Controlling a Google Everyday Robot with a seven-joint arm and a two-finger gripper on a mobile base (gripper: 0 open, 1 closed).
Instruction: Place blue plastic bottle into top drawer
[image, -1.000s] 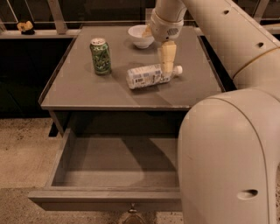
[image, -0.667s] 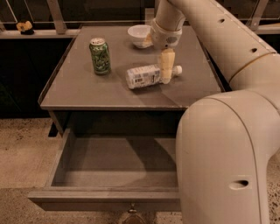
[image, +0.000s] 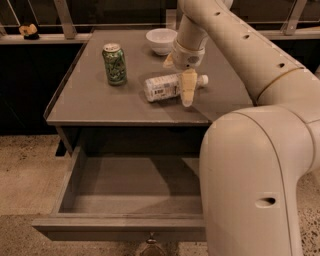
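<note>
**Camera view, entry**

- **Change:** gripper (image: 177, 84) sits lower than 1 s ago, now down over the neck end of the blue plastic bottle (image: 161, 87). Bottle, can & drawer unmoved. Reading: approach done, grasp is next; lift & carry not begun.
- **Fingers** (image: 188, 89): spread wide, one on the bottle's near side, the other behind it; holding nothing.

**Items, placed vs. green can** (image: 114, 63):

- Bottle: just right of can, on the table (image: 95, 107), lying on its side. Clear pale-blue plastic, white cap, printed label w/ barcode. Cylindrical (prob. rolls if nudged).
- Can: upright, metal, green print.
- White bowl (image: 161, 40): behind & right of can. Round, glossy.
- Top drawer (image: 120, 234): below & in front of can, pulled open. Shallow, matte grey-brown, small metal knob (image: 150, 241).
</note>
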